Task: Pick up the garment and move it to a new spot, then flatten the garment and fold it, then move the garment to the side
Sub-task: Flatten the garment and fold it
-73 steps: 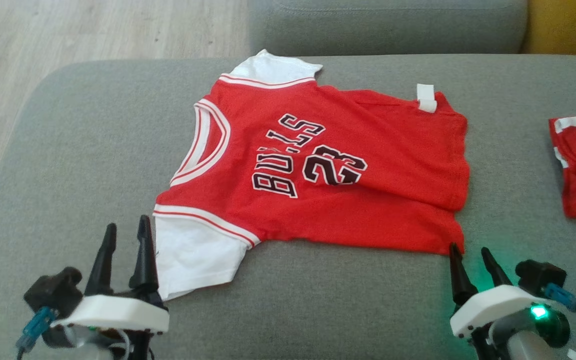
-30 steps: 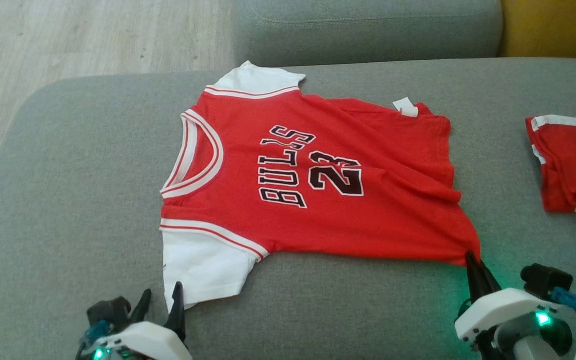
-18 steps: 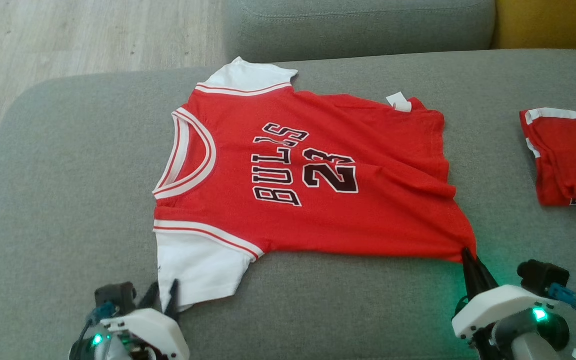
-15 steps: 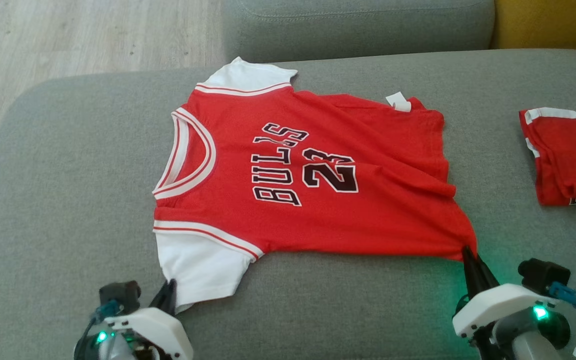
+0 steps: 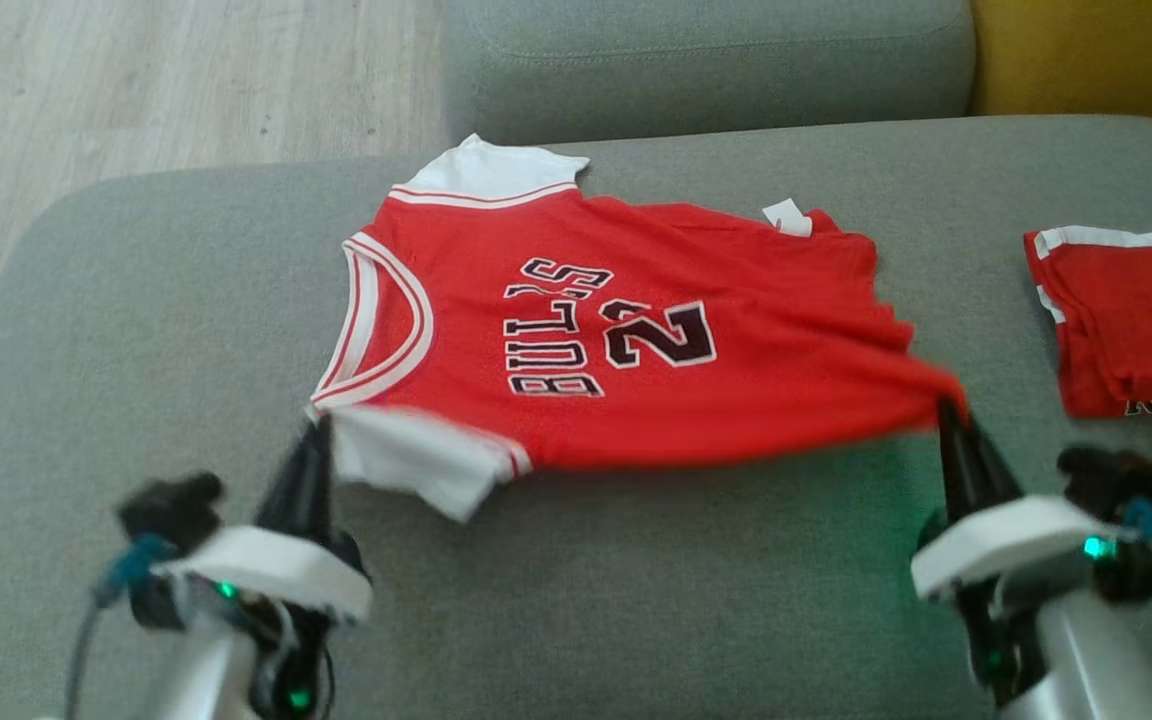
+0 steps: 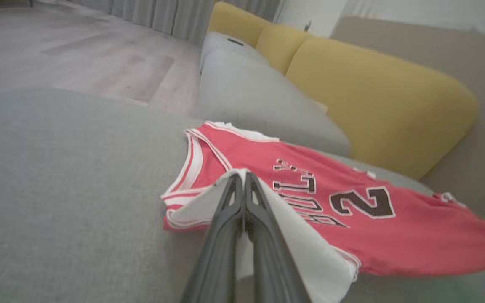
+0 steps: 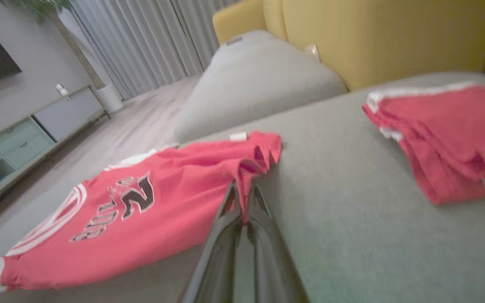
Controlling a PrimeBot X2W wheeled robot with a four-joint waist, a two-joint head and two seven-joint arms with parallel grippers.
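the red jersey (image 5: 636,340) lies on the grey sofa seat (image 5: 136,320), its near edge lifted. the left gripper (image 5: 314,432) pinches the white sleeve (image 5: 406,460), the right gripper (image 5: 944,412) the hem corner (image 5: 921,392). i'd raise both evenly, keeping the cloth taut.

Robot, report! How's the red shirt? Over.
Left gripper shut on jersey sleeve. Right gripper shut on its hem corner. Near edge lifted. Other red garment apart, right.

A second ago the left gripper (image 5: 314,432) stood open beside the white sleeve (image 5: 416,462) — now it is pinched on the sleeve's edge. It and the right gripper (image 5: 948,412) have risen. The jersey (image 5: 696,400) has its near edge lifted off the grey cushion (image 5: 636,580) — number print now creased.
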